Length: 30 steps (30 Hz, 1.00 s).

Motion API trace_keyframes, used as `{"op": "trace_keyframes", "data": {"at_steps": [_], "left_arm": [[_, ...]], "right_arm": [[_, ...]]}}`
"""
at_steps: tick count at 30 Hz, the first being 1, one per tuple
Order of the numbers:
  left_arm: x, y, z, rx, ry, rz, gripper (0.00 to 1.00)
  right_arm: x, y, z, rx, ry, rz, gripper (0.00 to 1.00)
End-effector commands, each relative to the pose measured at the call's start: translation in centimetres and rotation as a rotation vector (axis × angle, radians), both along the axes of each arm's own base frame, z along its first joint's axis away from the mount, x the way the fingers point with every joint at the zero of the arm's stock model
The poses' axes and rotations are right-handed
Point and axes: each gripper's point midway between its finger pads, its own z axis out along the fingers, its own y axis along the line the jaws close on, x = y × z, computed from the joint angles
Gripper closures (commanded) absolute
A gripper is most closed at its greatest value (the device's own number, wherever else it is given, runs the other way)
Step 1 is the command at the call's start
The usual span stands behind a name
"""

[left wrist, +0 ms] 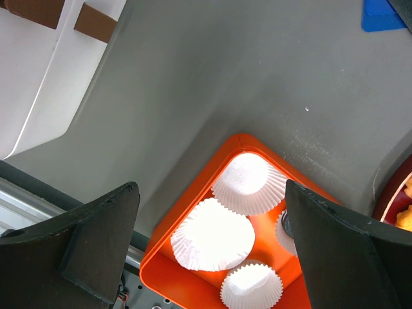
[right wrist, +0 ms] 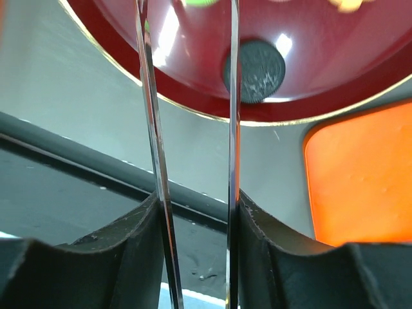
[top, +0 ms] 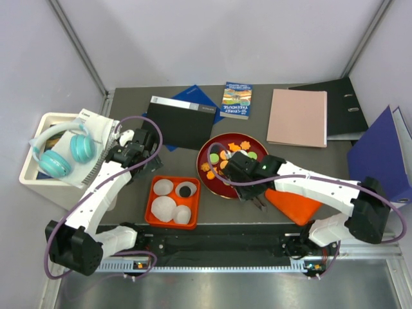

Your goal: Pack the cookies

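A dark red plate (top: 207,177) holds cookies (top: 233,147) in orange, green and black. One black cookie (right wrist: 254,71) lies near the plate's rim. An orange tray (top: 154,215) holds several white paper cups, and one cup has a black cookie (top: 187,190) in it. My right gripper (top: 256,197) is shut on metal tweezers (right wrist: 232,96). Their blades reach over the plate and the tips are out of the wrist view. My left gripper (left wrist: 211,193) is open and empty, hovering near the tray (left wrist: 193,212) and its cups (left wrist: 212,235).
An orange lid (top: 293,203) lies right of the plate. A white box with headphones (top: 61,151) stands at the left. A black notebook (top: 180,119), a small book (top: 236,100), a pink folder (top: 297,117) and binders (top: 380,158) lie at the back and right.
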Motion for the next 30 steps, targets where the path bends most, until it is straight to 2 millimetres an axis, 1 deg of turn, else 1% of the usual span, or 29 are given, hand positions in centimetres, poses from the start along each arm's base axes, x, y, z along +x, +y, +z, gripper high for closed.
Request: {"op": "trace_keyframes", "data": {"at_steps": [1,4,7,8,9,11,12,14,15,17,18,19,21,22,23,24,25,26,27,29,30], "left_arm": [[0.4,0.1,0.4,0.004,-0.038,0.001,0.01],[0.4,0.1,0.5,0.005,-0.043,0.002,0.01],[0.4,0.3,0.7,0.010,-0.050,0.008,0.01],[0.3,0.4,0.8,0.015,-0.053,0.018,0.01],[0.3,0.5,0.9,0.020,-0.054,0.022,0.01],[0.2,1.0,1.2,0.032,-0.061,0.048,0.01],[0.2,1.1,1.3,0.038,-0.063,0.058,0.01],[0.1,1.5,1.3,0.045,-0.065,0.087,0.01],[0.0,1.6,1.4,0.046,-0.061,0.096,0.01],[-0.2,2.0,1.4,0.046,-0.060,0.124,0.01],[-0.4,2.4,1.5,0.058,-0.058,0.141,0.01],[-0.6,2.7,1.6,0.061,-0.060,0.167,0.01],[-0.7,3.4,2.1,0.084,-0.074,0.198,0.01],[-1.0,3.7,2.2,0.090,-0.070,0.216,0.01],[-1.1,3.9,2.4,0.094,-0.077,0.225,0.01],[-1.2,3.9,2.5,0.096,-0.080,0.230,0.01],[-1.3,4.1,2.6,0.100,-0.079,0.238,0.01],[-1.3,4.1,2.6,0.101,-0.079,0.241,0.01],[-1.4,4.1,2.5,0.102,-0.078,0.241,0.01],[-1.5,4.2,2.4,0.105,-0.073,0.239,0.01],[-1.4,4.2,2.4,0.106,-0.073,0.240,0.01]], "right_arm": [[1.6,1.2,4.4,0.096,-0.094,-0.018,0.62],[1.6,1.5,4.8,0.111,-0.094,-0.011,0.62],[1.4,3.1,6.0,0.171,-0.098,0.027,0.63],[0.8,4.0,6.3,0.190,-0.092,0.061,0.63],[0.8,5.2,7.4,0.219,-0.105,0.093,0.63],[0.2,6.8,8.1,0.241,-0.102,0.142,0.63],[-0.4,8.5,8.5,0.247,-0.100,0.187,0.64],[-1.2,10.1,8.6,0.252,-0.081,0.242,0.64],[-1.4,11.4,8.6,0.251,-0.075,0.271,0.64],[-1.8,12.8,8.2,0.260,-0.054,0.306,0.64],[-1.8,13.7,7.9,0.260,-0.046,0.320,0.64],[-1.8,14.2,7.9,0.266,-0.041,0.329,0.64],[-1.7,15.4,8.2,0.292,-0.037,0.353,0.64],[-1.5,15.8,7.7,0.279,-0.030,0.359,0.64],[-1.5,16.2,7.6,0.279,-0.026,0.366,0.64],[-1.3,16.7,7.9,0.285,-0.033,0.377,0.64],[-1.1,17.1,7.4,0.274,-0.028,0.383,0.64],[-1.5,17.5,7.4,0.288,-0.006,0.399,0.64],[-1.4,18.0,7.6,0.297,-0.011,0.408,0.64],[-1.3,18.6,7.2,0.294,0.001,0.417,0.64],[-1.2,18.9,7.3,0.299,-0.002,0.423,0.64]]}}
